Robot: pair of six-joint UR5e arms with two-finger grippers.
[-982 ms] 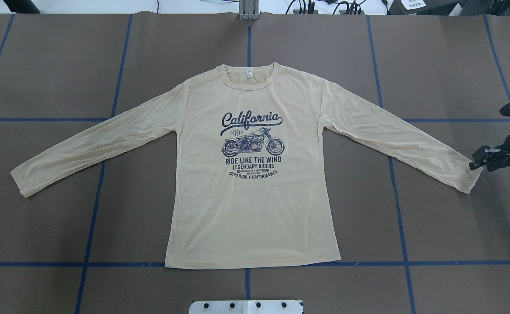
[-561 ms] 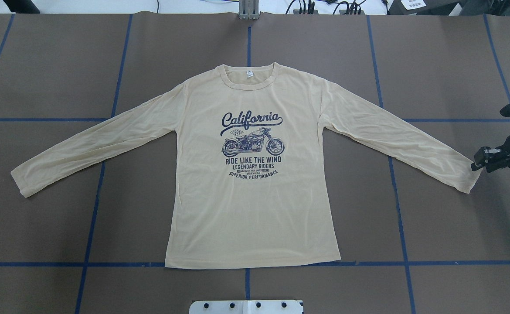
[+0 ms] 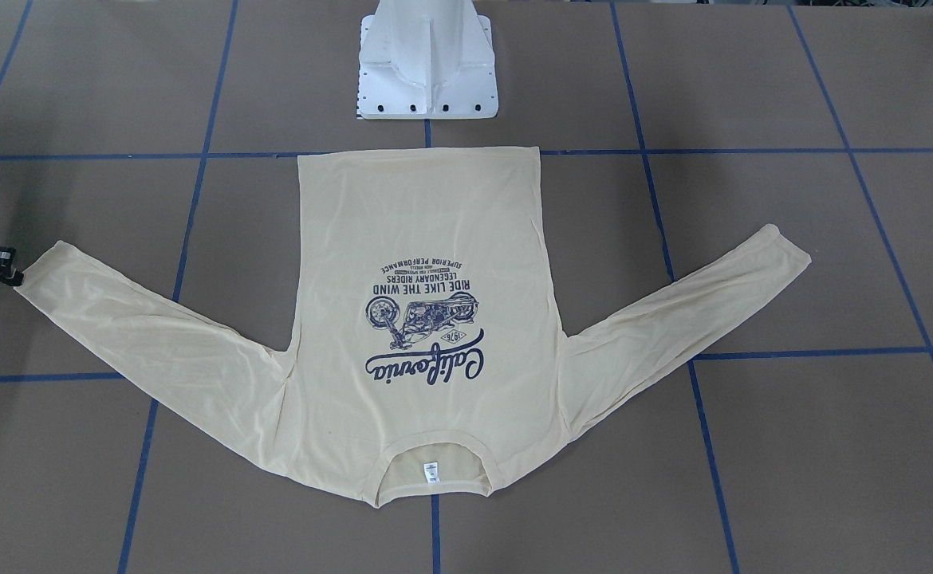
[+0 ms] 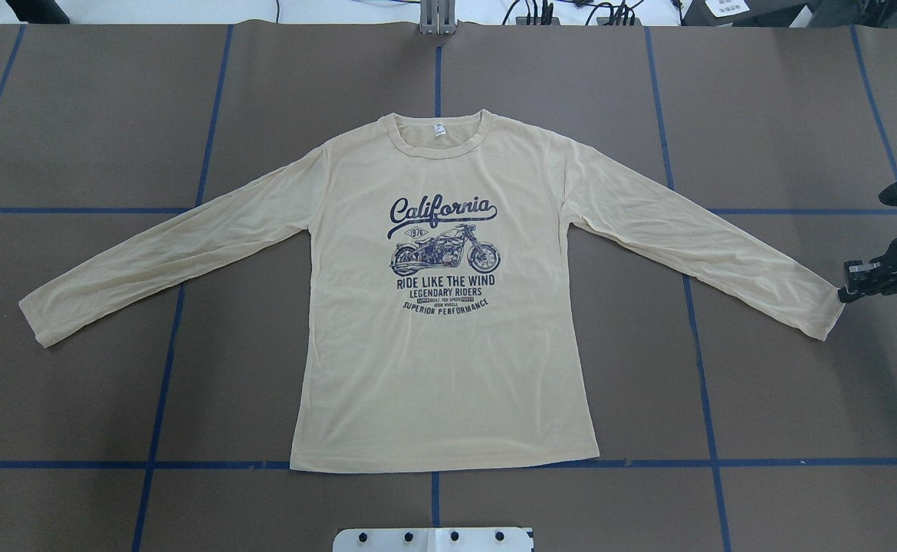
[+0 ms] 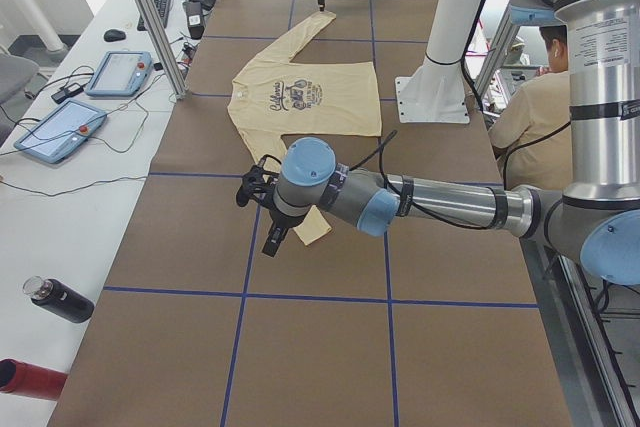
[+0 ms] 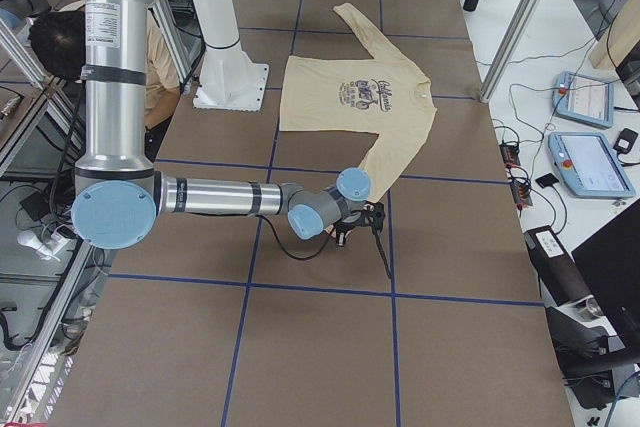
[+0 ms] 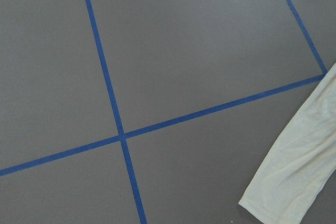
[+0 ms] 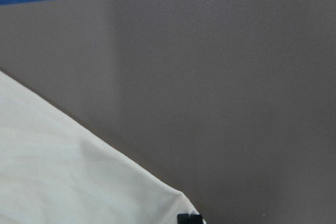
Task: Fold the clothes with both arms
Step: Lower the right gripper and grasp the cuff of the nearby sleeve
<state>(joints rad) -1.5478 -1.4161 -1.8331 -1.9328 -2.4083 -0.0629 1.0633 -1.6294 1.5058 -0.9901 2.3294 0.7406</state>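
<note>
The cream-yellow long-sleeved T-shirt lies flat and face up on the brown table, both sleeves spread outward. It also shows in the front view. My right gripper is low at the right sleeve's cuff, jaws almost shut on the cloth; one black fingertip sits at the cuff's corner. My left gripper shows only in the exterior left view, above the left cuff; I cannot tell whether it is open or shut. The left wrist view shows that sleeve end and no fingers.
The white pedestal base stands at the robot's side of the table behind the shirt's hem. Blue tape lines grid the brown cover. Operator tablets, bottles and a seated person are beside the table.
My right gripper has stayed in place and its jaws have almost closed at the cuff's edge. The shirt has not moved.
</note>
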